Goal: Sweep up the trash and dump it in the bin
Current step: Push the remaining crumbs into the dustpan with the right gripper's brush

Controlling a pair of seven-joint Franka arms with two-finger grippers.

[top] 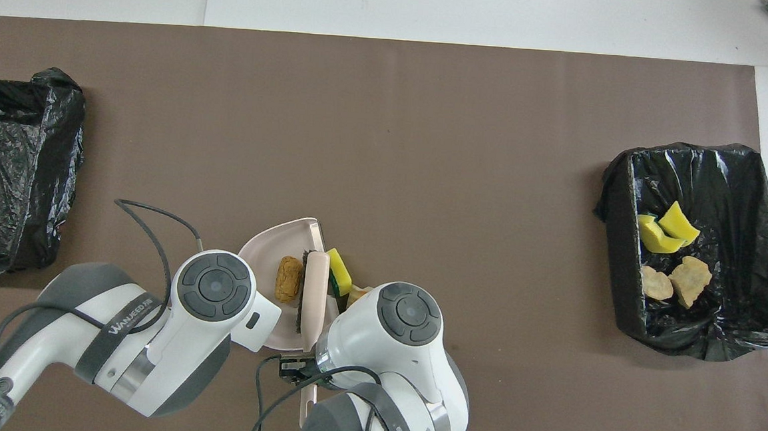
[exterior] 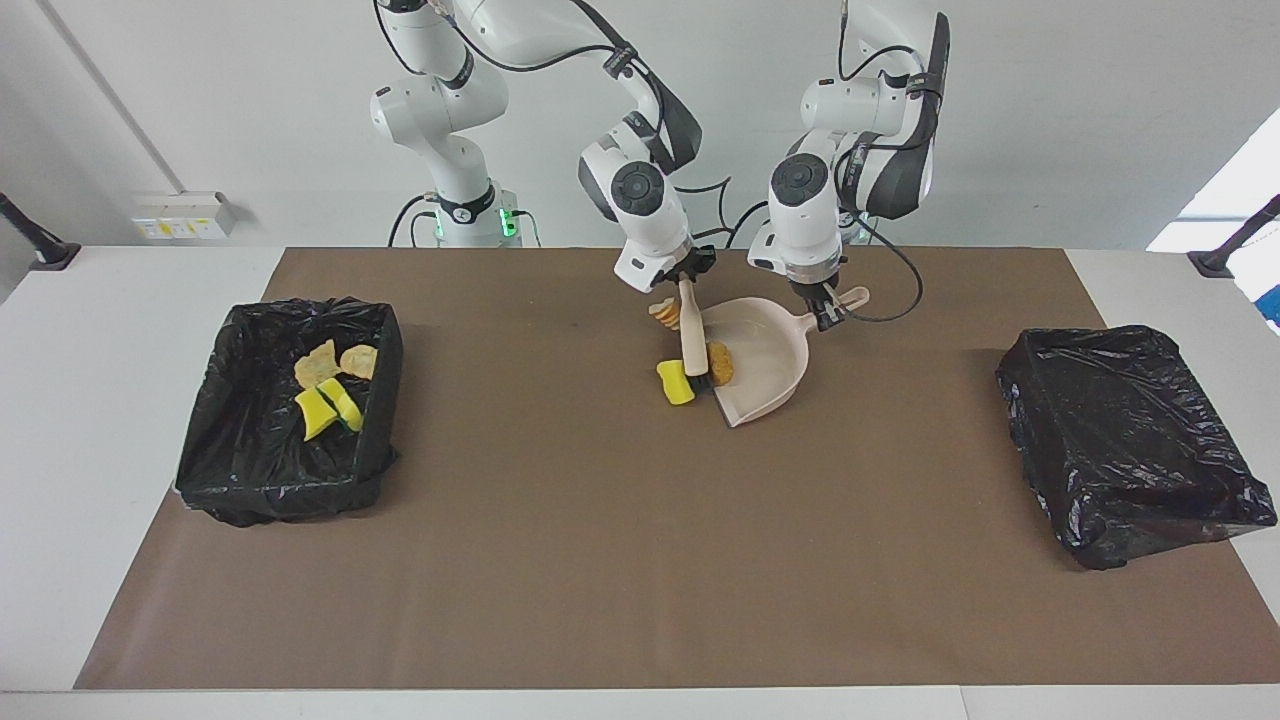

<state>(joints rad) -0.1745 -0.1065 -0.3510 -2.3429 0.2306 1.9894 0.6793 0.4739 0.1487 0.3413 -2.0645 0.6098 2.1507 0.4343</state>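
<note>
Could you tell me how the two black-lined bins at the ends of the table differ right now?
The bin at the right arm's end holds scraps: yellow sponge bits and pale beige chunks. The bin at the left arm's end shows no scraps inside. The first bin's walls stand squarer; the second's liner looks more slumped. Both are rectangular, lined with black plastic, and sit on the brown mat.

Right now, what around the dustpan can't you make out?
- Overhead view: pale chunk mostly hidden under the right gripper's wrist.
- Overhead view: left gripper's hold on the dustpan handle covered by its own wrist.
- Facing view: yellow sponge bit beside the brush; touching the dustpan lip or not, unclear.
</note>
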